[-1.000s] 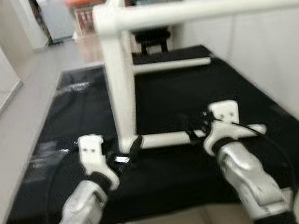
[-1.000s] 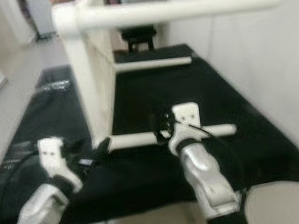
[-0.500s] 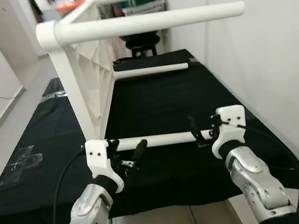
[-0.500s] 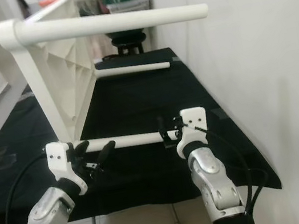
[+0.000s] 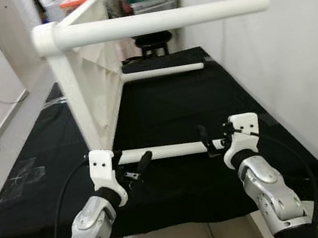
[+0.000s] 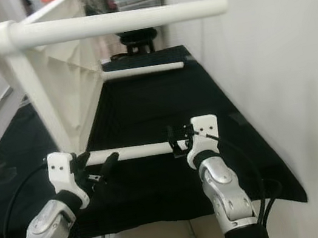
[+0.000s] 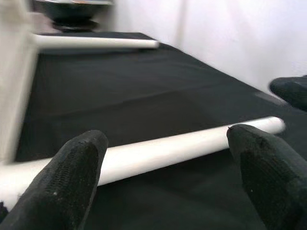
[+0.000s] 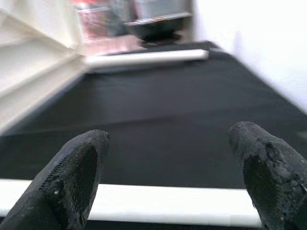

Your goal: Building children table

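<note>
While both tools (image 5: 132, 168) (image 5: 211, 142) gape empty, the ribbed white table's (image 5: 93, 75) round leg (image 5: 164, 150) lies between.

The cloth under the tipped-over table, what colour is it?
Plain black cloth, clearest in the left eye view, beneath the white plastic table.

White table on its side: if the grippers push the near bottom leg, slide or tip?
Table stands on its top's edge with two legs in the air, so probably tippy. Its near leg lies on black cloth, which may drag and bunch.
</note>
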`<state>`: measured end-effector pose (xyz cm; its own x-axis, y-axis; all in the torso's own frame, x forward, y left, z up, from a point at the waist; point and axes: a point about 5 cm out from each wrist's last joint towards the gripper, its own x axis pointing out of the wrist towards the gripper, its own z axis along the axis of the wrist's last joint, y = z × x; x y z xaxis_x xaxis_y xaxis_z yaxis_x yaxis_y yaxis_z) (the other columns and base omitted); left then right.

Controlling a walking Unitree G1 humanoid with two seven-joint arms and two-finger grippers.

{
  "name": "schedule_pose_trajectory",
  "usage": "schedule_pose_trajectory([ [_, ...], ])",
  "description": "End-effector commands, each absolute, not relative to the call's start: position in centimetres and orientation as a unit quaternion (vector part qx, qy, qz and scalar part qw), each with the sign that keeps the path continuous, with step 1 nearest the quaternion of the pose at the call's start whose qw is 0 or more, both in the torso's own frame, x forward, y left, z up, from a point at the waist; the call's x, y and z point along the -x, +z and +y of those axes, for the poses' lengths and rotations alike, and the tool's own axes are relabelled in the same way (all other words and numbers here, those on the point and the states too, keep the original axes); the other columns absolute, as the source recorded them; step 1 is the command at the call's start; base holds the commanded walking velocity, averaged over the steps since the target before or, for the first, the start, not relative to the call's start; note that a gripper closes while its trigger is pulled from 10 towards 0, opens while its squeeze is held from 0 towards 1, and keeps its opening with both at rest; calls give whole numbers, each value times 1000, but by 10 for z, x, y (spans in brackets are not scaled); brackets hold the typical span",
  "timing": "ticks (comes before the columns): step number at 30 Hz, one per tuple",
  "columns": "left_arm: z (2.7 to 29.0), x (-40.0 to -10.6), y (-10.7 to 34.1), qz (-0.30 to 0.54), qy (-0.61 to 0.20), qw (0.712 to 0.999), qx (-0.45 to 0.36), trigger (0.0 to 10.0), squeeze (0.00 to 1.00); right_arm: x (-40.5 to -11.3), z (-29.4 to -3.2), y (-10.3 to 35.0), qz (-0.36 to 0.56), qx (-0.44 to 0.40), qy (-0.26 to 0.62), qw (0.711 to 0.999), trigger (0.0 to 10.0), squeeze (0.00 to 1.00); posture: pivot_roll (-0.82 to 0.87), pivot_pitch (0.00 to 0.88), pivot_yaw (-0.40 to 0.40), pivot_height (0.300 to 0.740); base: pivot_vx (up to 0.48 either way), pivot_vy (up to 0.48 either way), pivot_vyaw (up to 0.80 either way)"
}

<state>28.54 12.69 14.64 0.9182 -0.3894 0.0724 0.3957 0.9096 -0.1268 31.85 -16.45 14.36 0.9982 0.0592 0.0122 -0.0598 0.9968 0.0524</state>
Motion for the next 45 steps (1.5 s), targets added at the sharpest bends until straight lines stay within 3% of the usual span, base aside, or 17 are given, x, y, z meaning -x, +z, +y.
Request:
schedule_pose_trajectory([
  [1,131,-285,141,-11,-194,979,61,10000,0,-319,-160,142,1,-26,35,999,10000,0,-89,0,16,740,0,0,0],
  [20,132,-286,142,-15,-196,979,57,10000,0,-321,-156,144,-4,-37,55,998,10000,0,-74,0,15,740,0,0,0],
  [26,131,-286,142,-15,-199,978,57,10000,0,-322,-155,142,7,-37,55,998,10000,0,-76,0,16,740,259,0,-479],
  [45,132,-286,145,-22,-191,981,33,10000,0,-322,-153,143,1,-45,73,996,10000,0,-69,0,16,740,177,0,126],
])
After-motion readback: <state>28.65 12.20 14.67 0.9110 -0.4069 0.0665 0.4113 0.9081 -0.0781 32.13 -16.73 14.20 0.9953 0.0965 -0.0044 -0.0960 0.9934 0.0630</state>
